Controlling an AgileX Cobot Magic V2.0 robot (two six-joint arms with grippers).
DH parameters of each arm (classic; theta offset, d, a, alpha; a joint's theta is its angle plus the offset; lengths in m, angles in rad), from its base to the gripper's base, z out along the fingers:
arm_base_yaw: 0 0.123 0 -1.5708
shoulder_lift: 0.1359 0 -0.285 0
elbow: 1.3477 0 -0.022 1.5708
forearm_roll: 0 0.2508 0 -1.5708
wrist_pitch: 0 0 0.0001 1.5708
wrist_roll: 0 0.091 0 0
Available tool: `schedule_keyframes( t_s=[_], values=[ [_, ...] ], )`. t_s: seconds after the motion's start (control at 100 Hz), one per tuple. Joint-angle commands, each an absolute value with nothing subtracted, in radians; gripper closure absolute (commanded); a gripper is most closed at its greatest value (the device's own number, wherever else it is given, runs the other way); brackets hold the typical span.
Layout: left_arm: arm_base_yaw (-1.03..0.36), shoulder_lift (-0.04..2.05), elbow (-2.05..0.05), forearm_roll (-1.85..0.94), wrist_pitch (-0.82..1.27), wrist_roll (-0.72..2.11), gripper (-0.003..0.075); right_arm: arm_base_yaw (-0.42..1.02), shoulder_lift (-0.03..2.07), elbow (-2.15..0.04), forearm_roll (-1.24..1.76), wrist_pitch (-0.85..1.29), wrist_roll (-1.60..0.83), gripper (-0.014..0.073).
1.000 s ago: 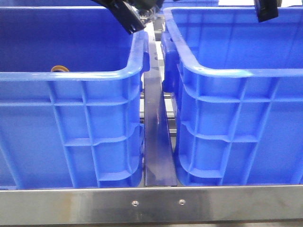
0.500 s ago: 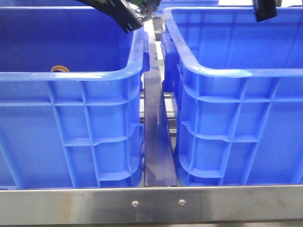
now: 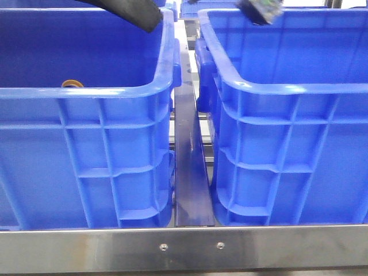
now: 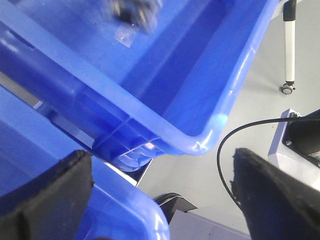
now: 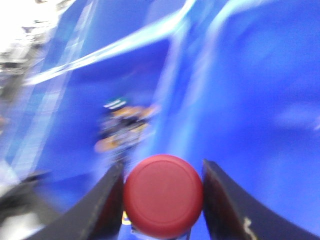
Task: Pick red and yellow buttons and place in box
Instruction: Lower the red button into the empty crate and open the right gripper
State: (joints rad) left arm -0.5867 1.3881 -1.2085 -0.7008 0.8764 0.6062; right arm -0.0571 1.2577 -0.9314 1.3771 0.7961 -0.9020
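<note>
In the front view we see two blue crates side by side behind a steel rail [image 3: 184, 248], with a dark metal strip [image 3: 191, 172] running between them. The left crate [image 3: 86, 167] shows a small orange-brown ring [image 3: 72, 84] just above its near rim; we cannot tell what it is. Our left gripper [image 3: 135, 12] enters at the upper edge over the left crate's far right corner, and our right gripper [image 3: 260, 10], blurred, hangs over the right crate [image 3: 287, 161]. Neither gripper's jaws can be judged from here.

In the left wrist view our left gripper [image 4: 162, 192] is spread wide with nothing between its black fingers [image 4: 47, 192]. Beyond them lie the right crate's rim [image 4: 200, 137] and grey floor [image 4: 250, 65].

In the right wrist view, heavily blurred, our right gripper [image 5: 162, 197] pinches the red button [image 5: 163, 195] between its dark fingers [image 5: 105, 205]. The domed cap faces the camera, so the button's axis runs along the fingers. Blue crate wall [image 5: 250, 100] fills the background, with a smeared dark and orange object [image 5: 122, 125] behind.
</note>
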Motion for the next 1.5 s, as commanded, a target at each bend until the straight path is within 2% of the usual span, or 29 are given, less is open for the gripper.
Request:
schedule_keyframes(
  t_s=[0.0, 0.08, 0.26, 0.56, 0.9, 1.17, 1.49],
  values=[
    [-0.594, 1.354, -1.235, -0.752, 0.859, 0.606, 0.0174, -0.073, 1.225, -0.965, 1.418, 0.72, -1.081, 0.0467],
    [-0.594, 1.354, -1.235, -0.752, 0.86, 0.606, 0.0174, -0.07, 1.232, -0.962, 1.418, 0.637, -1.198, 0.0467],
    [-0.594, 1.354, -1.235, -0.752, 0.86, 0.606, 0.0174, -0.07, 1.285, -0.962, 1.421, 0.44, -1.279, 0.0467],
    [-0.594, 1.354, -1.235, -0.752, 0.856, 0.606, 0.0174, -0.07, 1.43, -0.979, 1.579, 0.344, -1.531, 0.0467],
    [-0.594, 1.354, -1.235, -0.752, 0.849, 0.606, 0.0174, -0.07, 1.645, -1.1, 1.824, 0.405, -1.884, 0.0467],
    [-0.594, 1.354, -1.235, -0.752, 0.845, 0.606, 0.0174, -0.07, 1.742, -1.152, 1.879, 0.447, -1.935, 0.0467],
    [-0.594, 1.354, -1.235, -0.752, 0.843, 0.606, 0.0174, -0.07, 1.761, -1.156, 1.878, 0.434, -1.993, 0.0467]
  ],
)
